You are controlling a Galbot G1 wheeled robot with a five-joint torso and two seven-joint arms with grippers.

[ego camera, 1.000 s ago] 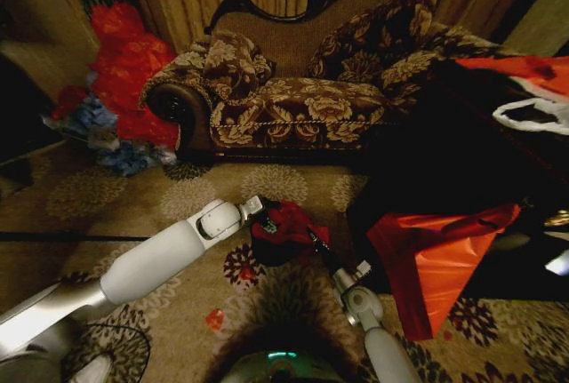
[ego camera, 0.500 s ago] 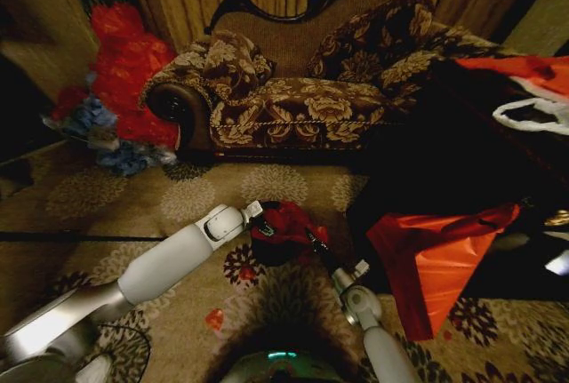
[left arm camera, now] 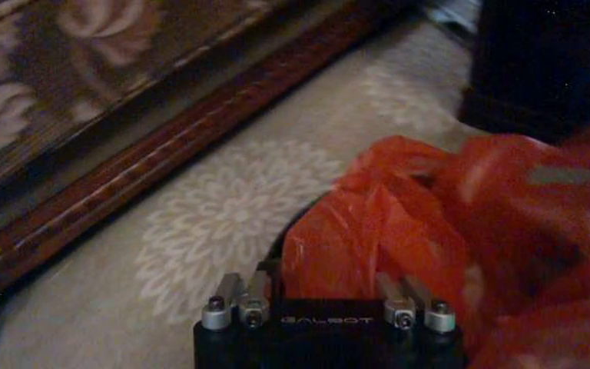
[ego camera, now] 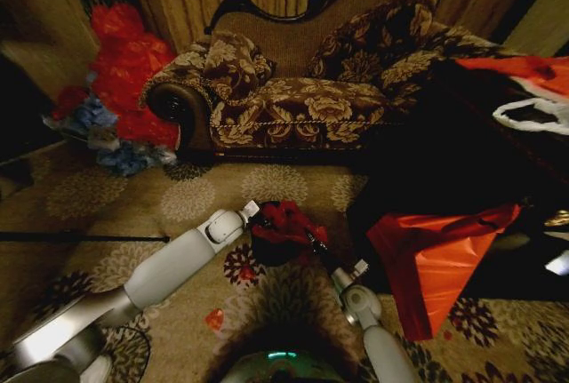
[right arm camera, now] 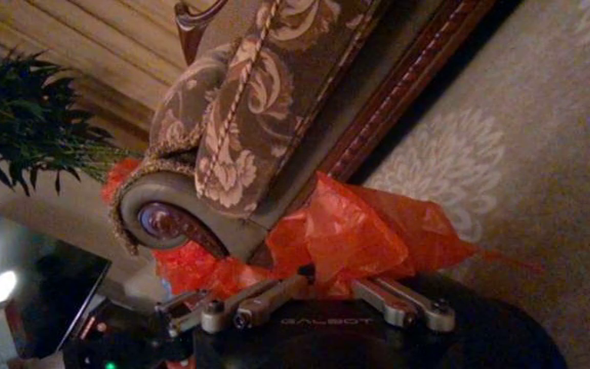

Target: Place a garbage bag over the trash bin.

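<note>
Garbage bag (ego camera: 283,221) sits bunched on the mouth of the trash bin (ego camera: 274,250), on the patterned carpet (ego camera: 178,196) in front of the sofa (ego camera: 293,99). It is thin, shiny red film, crinkled, and looks very light, limp and slippery; likely tears if yanked. Best hold is probably the loose hem at the rim, pinched at 2 opposite sides. Bin is a small, round, black, rigid cylinder with plain sides. Left gripper (left arm camera: 321,288) is at the bin's left edge, fingers spread with red film between them, not clamped. Right gripper (right arm camera: 326,296) is at the bin's right rim, fingers shut on the film.
</note>
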